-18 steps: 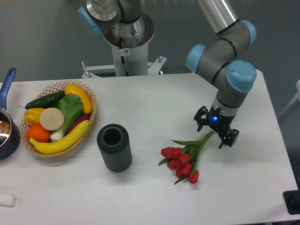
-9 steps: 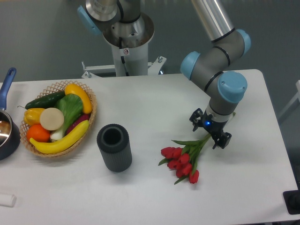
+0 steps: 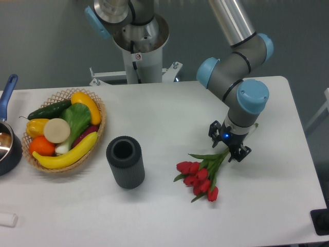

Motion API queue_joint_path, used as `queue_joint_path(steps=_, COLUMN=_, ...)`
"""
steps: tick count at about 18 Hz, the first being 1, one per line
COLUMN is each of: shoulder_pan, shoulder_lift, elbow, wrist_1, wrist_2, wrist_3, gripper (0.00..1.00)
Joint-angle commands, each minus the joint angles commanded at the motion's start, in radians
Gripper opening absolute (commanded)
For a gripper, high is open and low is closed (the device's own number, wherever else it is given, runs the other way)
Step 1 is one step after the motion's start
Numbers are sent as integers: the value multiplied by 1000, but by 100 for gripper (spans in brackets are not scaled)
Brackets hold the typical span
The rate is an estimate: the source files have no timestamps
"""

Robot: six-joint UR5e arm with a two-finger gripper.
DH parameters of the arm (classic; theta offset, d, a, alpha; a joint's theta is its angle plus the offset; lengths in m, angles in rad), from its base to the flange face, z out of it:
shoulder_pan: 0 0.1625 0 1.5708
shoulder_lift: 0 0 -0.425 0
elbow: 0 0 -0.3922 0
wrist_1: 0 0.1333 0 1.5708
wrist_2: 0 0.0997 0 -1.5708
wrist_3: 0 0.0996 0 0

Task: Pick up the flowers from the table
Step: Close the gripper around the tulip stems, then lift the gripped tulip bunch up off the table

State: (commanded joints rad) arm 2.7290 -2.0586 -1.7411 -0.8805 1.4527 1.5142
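On the white surface (image 3: 169, 113), the flowers (image 3: 202, 174) lie flat; the claw (image 3: 227, 145) straddles their stem ends, its fingers spread, not yet pinching.

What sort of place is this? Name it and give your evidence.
Likely a robotics lab or test cell: a plain white table, an industrial arm with its gripper over the flowers, and staged props like the produce basket.

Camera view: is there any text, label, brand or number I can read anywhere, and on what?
Small sticker with a red mark on the robot base column: too small and blurred to read.
Nothing readable on the tool, flowers, black cylinder, basket or table.
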Motion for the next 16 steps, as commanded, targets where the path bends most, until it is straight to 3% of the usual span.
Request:
queue_joint_path(steps=4, shoulder_pan=-3, shoulder_lift=-6, elbow=11, wrist_1=0, wrist_2=0, wrist_3=-63, gripper=38)
queue_joint_path(steps=12, shoulder_pan=-8, shoulder_lift=-3, elbow=15, wrist_1=2, wrist_2=3, wrist_3=-65, gripper=14)
queue_joint_path(steps=16, shoulder_pan=-8, shoulder_lift=-2, elbow=15, wrist_1=3, wrist_2=2, wrist_3=-62, gripper=13)
